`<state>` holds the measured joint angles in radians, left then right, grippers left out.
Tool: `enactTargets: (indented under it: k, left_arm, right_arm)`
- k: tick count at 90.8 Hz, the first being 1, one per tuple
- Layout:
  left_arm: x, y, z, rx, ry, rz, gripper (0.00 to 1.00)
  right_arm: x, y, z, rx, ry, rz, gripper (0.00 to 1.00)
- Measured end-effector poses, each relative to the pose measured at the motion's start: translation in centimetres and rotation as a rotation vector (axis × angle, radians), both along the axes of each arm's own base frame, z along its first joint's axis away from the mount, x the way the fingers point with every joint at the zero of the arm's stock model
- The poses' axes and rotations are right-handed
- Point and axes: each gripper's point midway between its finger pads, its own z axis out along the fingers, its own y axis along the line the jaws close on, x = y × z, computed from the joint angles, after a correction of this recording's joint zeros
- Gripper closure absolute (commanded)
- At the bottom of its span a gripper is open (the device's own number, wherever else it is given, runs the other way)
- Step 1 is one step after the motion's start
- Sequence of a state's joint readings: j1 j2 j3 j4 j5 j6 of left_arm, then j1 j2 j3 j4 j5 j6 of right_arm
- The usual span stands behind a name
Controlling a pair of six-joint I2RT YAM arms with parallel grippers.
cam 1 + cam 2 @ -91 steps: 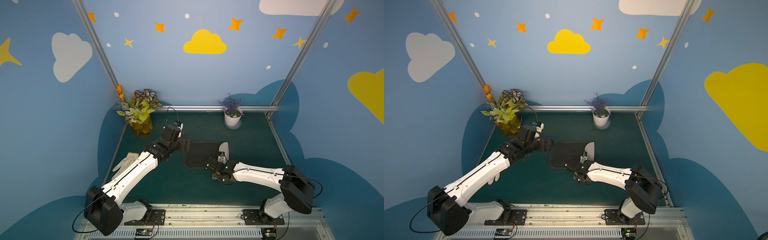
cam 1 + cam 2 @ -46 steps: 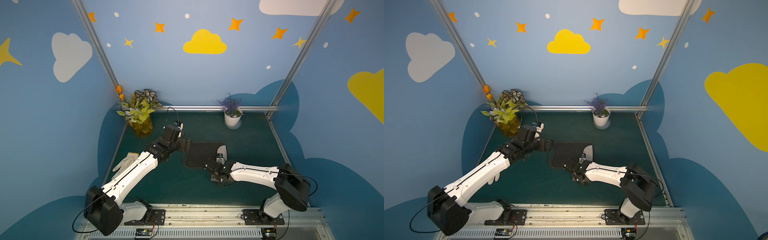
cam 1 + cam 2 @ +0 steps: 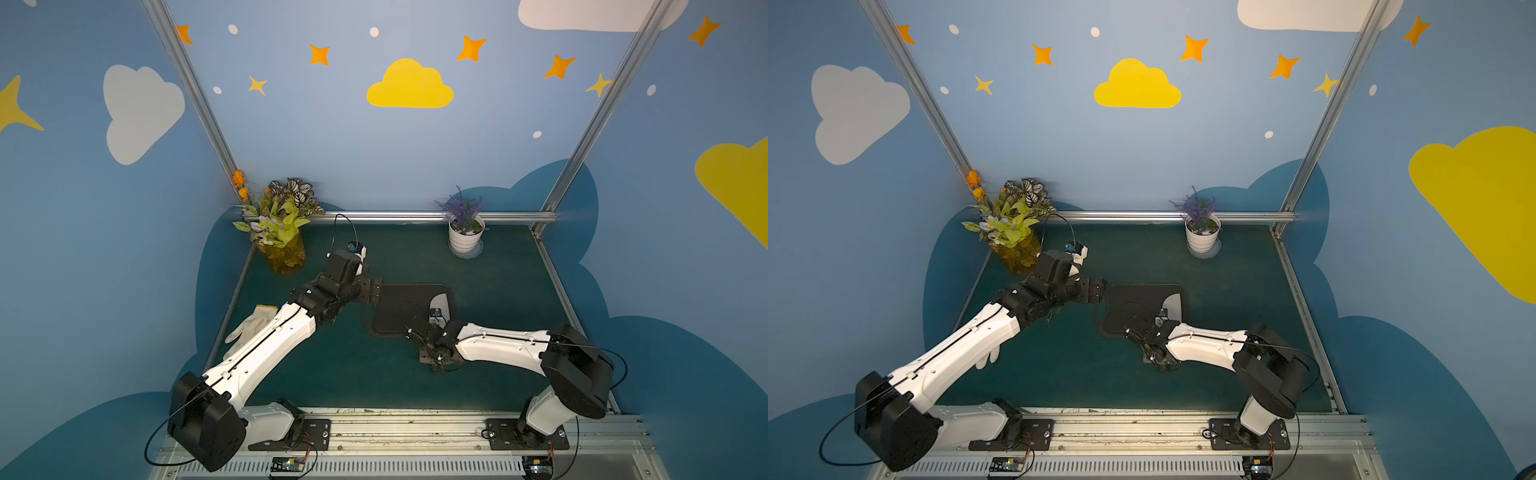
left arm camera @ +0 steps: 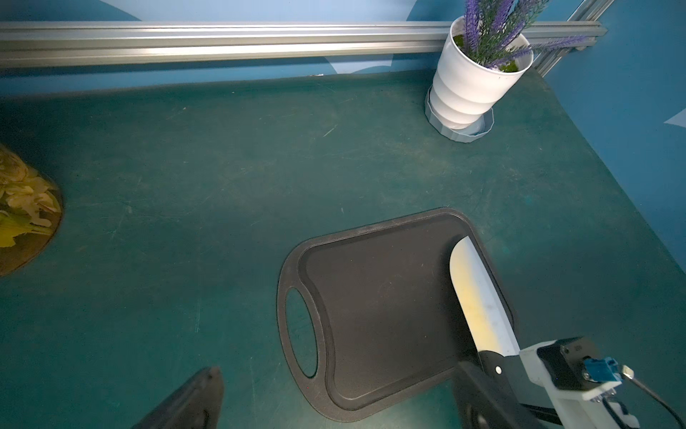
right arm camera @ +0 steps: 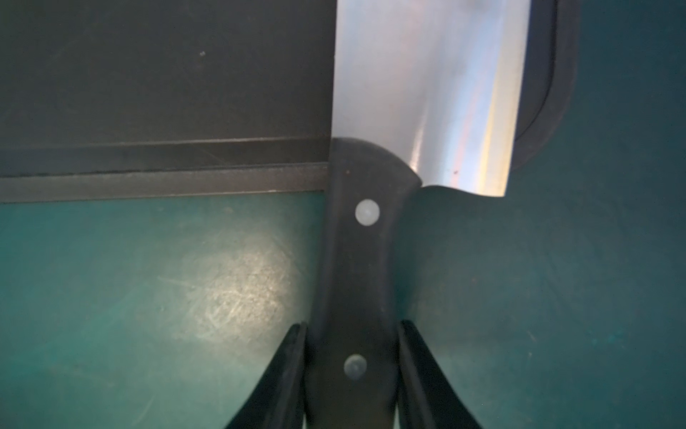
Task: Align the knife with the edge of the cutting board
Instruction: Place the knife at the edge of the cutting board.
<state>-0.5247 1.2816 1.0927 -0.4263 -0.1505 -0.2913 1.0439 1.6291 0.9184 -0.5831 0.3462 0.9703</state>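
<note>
Green mat (image 3: 498,291), one cutting board (image 4: 378,315), one knife (image 4: 479,301), one glove (image 3: 251,328)

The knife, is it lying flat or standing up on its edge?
Flat. In the right wrist view the knife shows its broad blade face-up over the cutting board, handle clamped in the right hand.

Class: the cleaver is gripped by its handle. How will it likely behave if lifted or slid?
The knife looks stiff, its broad metal blade lying flat on the cutting board. Probably blade-heavy: it may pivot in the right gripper, shut on the handle well back from the blade. The polished blade should slide easily.
</note>
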Motion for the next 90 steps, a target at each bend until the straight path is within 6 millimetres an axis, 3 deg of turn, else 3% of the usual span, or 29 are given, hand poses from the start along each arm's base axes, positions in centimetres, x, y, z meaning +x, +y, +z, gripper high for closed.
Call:
enactTargets:
  k: [59,90]
  left_arm:
    - [-0.03,0.03,-0.05,0.002,0.002,0.000,0.00]
    - [-0.02,0.07,-0.06,0.003,0.002,0.002,0.00]
  right_arm:
    - [-0.10,0.35,-0.68,-0.019,0.035,0.059,1.00]
    - [0.10,0.20,-0.72,-0.029,0.036,0.079,0.88]
